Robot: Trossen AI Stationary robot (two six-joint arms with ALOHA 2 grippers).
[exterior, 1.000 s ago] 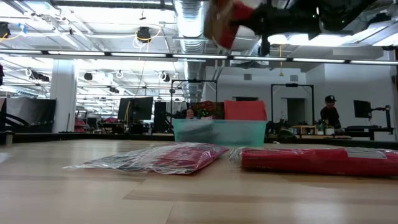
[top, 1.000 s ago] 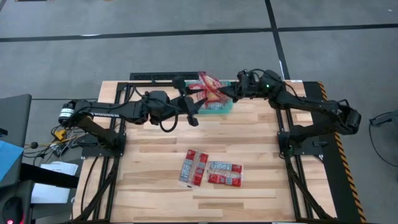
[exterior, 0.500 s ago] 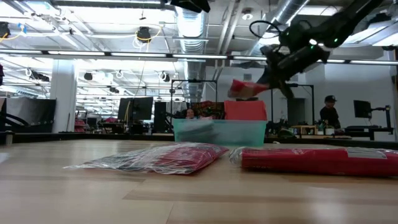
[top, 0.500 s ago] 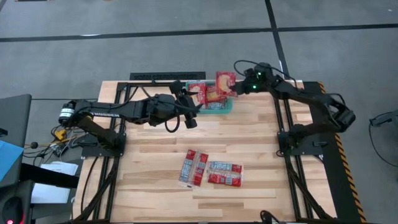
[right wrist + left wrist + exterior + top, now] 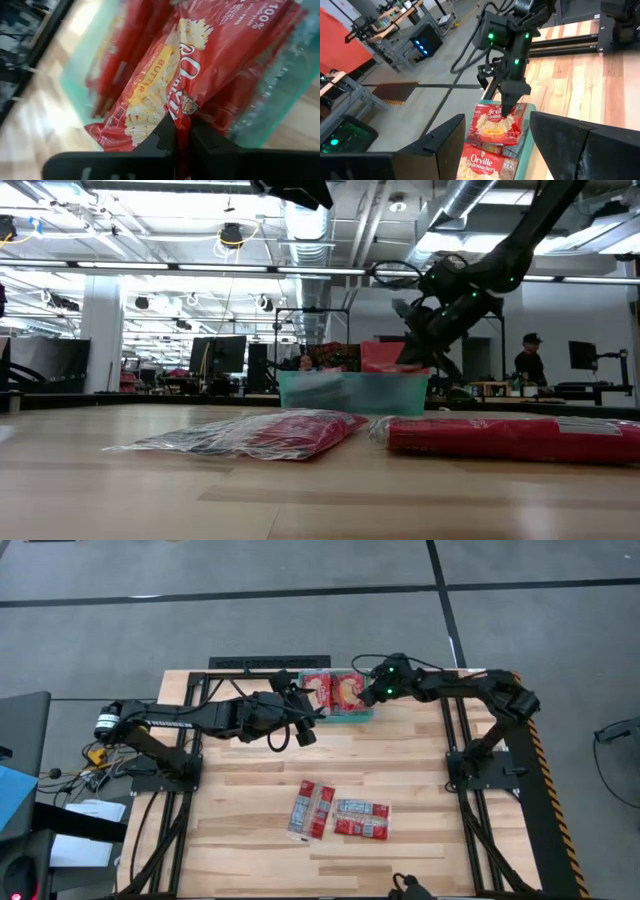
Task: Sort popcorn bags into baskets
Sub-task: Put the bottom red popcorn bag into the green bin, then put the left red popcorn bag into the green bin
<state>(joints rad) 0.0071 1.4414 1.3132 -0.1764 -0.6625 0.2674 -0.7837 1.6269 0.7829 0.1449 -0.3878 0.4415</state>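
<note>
A teal basket (image 5: 364, 716) (image 5: 350, 391) stands at the table's far edge with several red popcorn bags in it. My right gripper (image 5: 372, 691) (image 5: 508, 107) reaches down into it, shut on one squarish popcorn bag (image 5: 346, 690) (image 5: 494, 123) (image 5: 210, 55). My left gripper (image 5: 304, 712) hovers open just left of the basket, nothing between its fingers (image 5: 445, 145). Two long popcorn bags (image 5: 311, 808) (image 5: 361, 819) lie flat on the wood near the table's middle. My right gripper pinches the bag's edge (image 5: 182, 116) between its two fingers, on the side toward the table's right (image 5: 512, 116). The fingers slant down from the right. The bag lies picture-side up, slightly tilted, on the other bags in the basket.
Black frame rails (image 5: 270, 663) run along the far edge and both sides of the table. Bare wood (image 5: 400, 755) lies between the basket and the two loose bags (image 5: 260, 432) (image 5: 510, 435). A person (image 5: 530, 360) stands far off in the room.
My right gripper has come down from high above the basket, still shut on the bag, and has rolled. The bag, first hanging high, now lies on the bags in the basket.
</note>
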